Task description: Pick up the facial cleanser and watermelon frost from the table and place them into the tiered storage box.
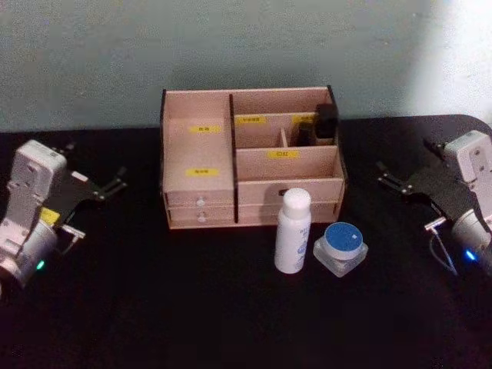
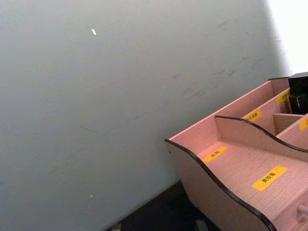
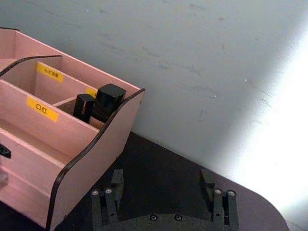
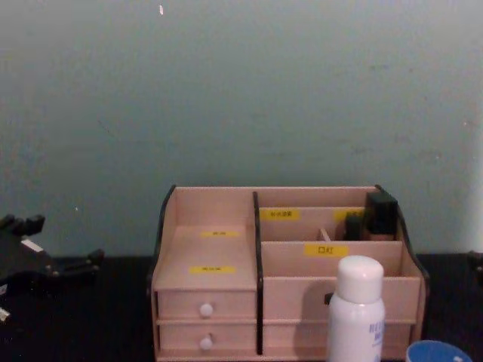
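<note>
Grip belongs mid-body on the light-looking, smooth, tippy facial cleanser (image 1: 293,231), lower centre; left gripper (image 1: 117,181) and right gripper (image 1: 383,174) sit spread and empty.

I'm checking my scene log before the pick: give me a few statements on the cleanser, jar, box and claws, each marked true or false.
1. The facial cleanser stands upright on the table before the tiered storage box. True.
2. The watermelon frost lies inside the box. False: it sits on the table beside the cleanser.
3. The right claw grips the cleanser. False: it is open, empty, right of the box.
4. The left claw is open, left of the box. True.
</note>
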Robot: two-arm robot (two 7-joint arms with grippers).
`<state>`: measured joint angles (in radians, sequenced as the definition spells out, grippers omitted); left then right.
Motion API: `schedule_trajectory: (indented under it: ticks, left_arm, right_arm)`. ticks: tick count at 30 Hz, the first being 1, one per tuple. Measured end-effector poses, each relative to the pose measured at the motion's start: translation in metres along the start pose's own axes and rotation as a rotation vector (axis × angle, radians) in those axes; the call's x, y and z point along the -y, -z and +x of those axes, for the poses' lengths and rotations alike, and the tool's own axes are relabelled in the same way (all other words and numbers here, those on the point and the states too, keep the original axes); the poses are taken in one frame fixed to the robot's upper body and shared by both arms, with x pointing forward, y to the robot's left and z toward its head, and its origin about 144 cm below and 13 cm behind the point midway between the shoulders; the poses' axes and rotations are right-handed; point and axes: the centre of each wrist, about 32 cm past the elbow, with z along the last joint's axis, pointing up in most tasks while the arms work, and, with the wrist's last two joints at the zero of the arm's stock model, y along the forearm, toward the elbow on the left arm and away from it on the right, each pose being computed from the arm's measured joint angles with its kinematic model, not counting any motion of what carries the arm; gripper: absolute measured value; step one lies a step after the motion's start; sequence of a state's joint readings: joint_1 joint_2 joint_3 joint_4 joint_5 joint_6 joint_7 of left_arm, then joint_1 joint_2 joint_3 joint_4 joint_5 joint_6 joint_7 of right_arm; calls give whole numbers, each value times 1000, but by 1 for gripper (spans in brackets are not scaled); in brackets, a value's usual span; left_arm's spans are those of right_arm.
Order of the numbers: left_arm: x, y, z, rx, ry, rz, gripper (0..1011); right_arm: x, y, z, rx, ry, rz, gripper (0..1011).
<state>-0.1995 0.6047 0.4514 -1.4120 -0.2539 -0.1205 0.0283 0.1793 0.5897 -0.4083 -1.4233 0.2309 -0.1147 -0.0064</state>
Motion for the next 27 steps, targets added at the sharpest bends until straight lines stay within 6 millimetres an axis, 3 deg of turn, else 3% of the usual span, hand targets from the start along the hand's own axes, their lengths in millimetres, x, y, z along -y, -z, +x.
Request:
schedule_trajectory:
  ticks: [27]
  left_arm:
    - [0,0,0,0,0,0,1001]
  right_arm:
    - [30,3,13,-39,-146,-9,1002]
